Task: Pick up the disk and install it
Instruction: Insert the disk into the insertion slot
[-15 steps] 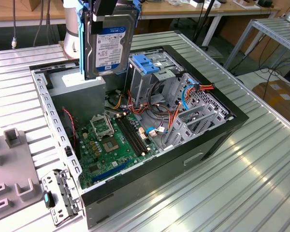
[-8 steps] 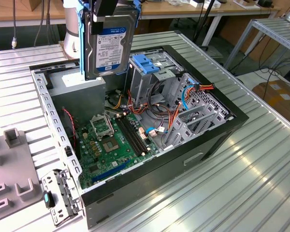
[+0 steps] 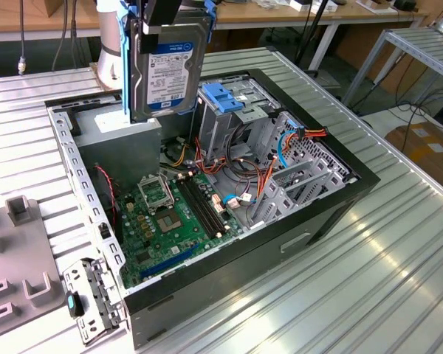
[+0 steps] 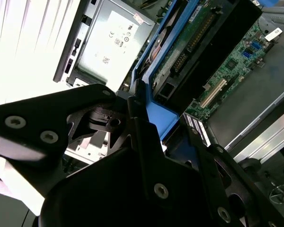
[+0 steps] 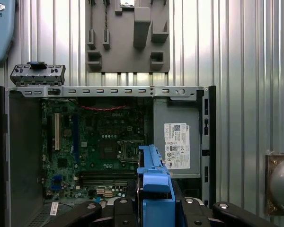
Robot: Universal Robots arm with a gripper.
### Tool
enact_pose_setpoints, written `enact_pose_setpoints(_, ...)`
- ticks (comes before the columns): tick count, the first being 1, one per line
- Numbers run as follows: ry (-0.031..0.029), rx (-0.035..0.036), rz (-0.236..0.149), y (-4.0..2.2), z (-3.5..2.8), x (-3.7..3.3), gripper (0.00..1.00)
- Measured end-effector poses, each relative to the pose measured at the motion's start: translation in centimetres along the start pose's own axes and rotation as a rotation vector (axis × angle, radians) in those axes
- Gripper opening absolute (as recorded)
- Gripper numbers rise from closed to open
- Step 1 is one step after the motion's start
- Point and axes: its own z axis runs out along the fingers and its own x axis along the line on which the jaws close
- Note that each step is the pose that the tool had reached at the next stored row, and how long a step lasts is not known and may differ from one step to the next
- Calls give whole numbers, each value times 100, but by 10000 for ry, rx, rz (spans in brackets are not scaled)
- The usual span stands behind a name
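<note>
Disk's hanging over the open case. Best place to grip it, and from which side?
Grip the disk by the blue carrier rails at its upper end, coming from above, as the end effector does now. It hangs upright, so a top hold leaves the label face and lower end free, likely best for lowering into the case.

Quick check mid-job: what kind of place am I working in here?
Likely a robotics lab bench: an open computer case sits on a ribbed aluminium table, wooden workbenches with cables stand behind, and the gripper holds the disk above the case.
</note>
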Motion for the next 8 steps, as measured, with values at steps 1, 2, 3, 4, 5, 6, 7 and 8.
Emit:
enact_pose_setpoints(1,0,0,0,0,0,1,37)
enact_pose_setpoints(2,0,0,0,0,0,4,37)
enact_pose_setpoints(3,1,0,0,0,0,6,37)
enact_pose_setpoints(4,0,0,0,0,0,8,37)
enact_pose_setpoints(5,0,0,0,0,0,9,37)
enact_pose_setpoints(6,0,0,0,0,0,11,37)
enact_pose_setpoints(7,0,0,-1,0,0,12,37)
enact_pose_setpoints(8,0,0,0,0,0,14,37)
